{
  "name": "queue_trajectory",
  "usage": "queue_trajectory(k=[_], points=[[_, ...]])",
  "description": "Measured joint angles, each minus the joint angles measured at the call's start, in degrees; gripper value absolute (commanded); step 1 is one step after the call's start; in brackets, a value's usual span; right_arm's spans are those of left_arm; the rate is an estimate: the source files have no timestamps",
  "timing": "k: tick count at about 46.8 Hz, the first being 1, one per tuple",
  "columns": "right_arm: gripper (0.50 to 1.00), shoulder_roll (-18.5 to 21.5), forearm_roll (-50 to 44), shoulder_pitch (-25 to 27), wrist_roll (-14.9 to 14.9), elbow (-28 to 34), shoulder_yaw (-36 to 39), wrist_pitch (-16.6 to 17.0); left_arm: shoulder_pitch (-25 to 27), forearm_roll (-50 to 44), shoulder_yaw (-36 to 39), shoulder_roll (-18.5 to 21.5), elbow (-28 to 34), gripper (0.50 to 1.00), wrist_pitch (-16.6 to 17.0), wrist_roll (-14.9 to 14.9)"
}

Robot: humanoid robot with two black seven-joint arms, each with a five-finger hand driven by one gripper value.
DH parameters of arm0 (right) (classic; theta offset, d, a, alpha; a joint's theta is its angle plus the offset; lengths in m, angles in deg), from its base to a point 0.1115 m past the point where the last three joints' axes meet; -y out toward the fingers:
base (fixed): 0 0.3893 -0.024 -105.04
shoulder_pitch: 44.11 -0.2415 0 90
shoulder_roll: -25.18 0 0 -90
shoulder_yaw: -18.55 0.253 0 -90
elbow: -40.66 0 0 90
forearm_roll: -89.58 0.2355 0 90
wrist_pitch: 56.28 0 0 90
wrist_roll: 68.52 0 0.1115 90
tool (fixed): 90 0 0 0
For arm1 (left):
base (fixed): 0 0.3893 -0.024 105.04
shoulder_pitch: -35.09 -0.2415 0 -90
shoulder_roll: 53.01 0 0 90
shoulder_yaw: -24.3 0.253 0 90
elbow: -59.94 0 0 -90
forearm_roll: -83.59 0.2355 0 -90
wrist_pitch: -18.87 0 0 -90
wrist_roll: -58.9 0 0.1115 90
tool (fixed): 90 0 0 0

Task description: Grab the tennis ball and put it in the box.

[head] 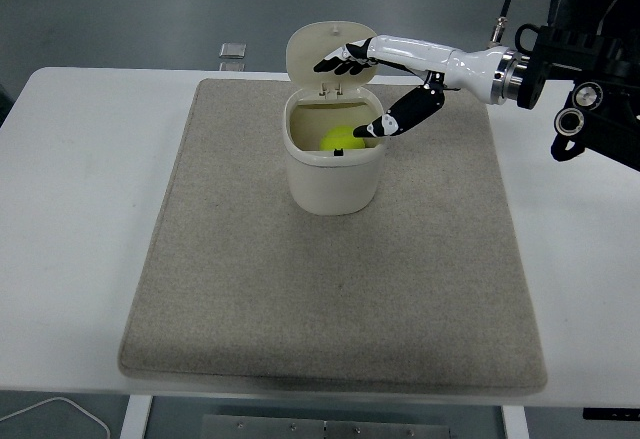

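The box looks like smooth cream plastic w/ a soft shine, lid too. Tennis ball inside is fuzzy yellow felt. The mat is gray cloth, rough & dull. The table is smooth white, a bit shiny. Right hand has glossy white shell, black plastic fingers & a shiny metal ring at the wrist.
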Motion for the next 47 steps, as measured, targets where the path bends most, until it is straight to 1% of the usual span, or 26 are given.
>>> queue_trajectory(k=[4,8,9,11,13,15,23,29,34,39,42,47], points=[[0.919,-0.67,0.84,-0.24,0.07,-0.09,0.00,1.73,0.00,0.00,0.00,0.00,0.00,0.992,0.00,0.00],[0.919,-2.01,2.23,-0.60,0.12,-0.17,0.04,6.29,-0.01,-0.01,0.00,0.00,0.00,0.992,0.00,0.00],[0.919,-2.77,2.43,-0.71,0.11,-0.16,0.05,7.68,-0.01,-0.01,0.00,0.00,0.00,0.992,0.00,0.00],[0.919,-4.03,2.60,-0.80,0.11,-0.26,0.11,9.40,0.00,-0.01,0.00,0.00,0.00,0.992,0.00,0.00],[0.919,-5.28,2.72,-0.85,0.11,-0.39,0.16,10.58,0.00,-0.02,0.00,0.00,0.00,0.992,0.00,0.00],[0.919,-6.21,2.79,-0.85,0.11,-0.38,0.16,10.99,-0.01,-0.01,0.00,0.00,0.00,0.992,0.00,0.00],[0.919,-9.28,5.06,-0.16,0.11,-0.10,-0.01,10.84,-0.01,-0.01,0.00,0.00,0.00,0.990,0.00,0.00],[0.919,-10.05,11.27,1.93,0.01,1.99,-0.09,9.46,-0.01,-0.01,0.00,0.00,0.00,0.992,0.00,0.00],[0.919,-9.88,18.28,3.59,-0.08,4.84,-0.09,7.91,0.00,-0.01,0.00,0.00,0.00,0.992,0.00,0.00],[0.919,-8.91,27.42,5.41,-0.09,7.65,-0.09,5.87,-0.01,-0.01,0.00,0.00,0.00,0.992,0.00,0.00],[0.919,-8.29,32.99,6.26,-0.09,8.52,-0.07,5.41,0.00,-0.01,0.00,0.00,0.00,0.992,0.00,0.00],[0.919,-7.07,39.21,6.82,-0.09,9.84,0.07,5.09,0.01,-0.01,0.00,0.00,0.00,0.992,0.00,0.00]])
